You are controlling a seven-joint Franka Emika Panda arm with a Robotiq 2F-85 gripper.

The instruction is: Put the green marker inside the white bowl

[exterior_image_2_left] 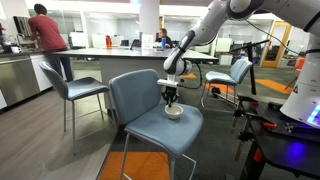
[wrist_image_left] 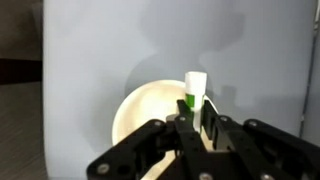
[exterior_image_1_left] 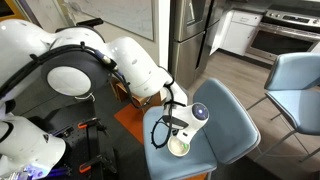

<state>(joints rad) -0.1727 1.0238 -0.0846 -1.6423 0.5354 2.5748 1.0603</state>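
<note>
In the wrist view my gripper is shut on the green marker, which stands up between the fingers with its white end showing. The white bowl lies right below the jaws on the blue-grey chair seat. In both exterior views the gripper hangs just above the bowl. The marker's green part shows in the first of those views.
The chair seat has a padded backrest. Other blue chairs stand nearby. An orange floor mat lies under the chair. A person stands at a far counter.
</note>
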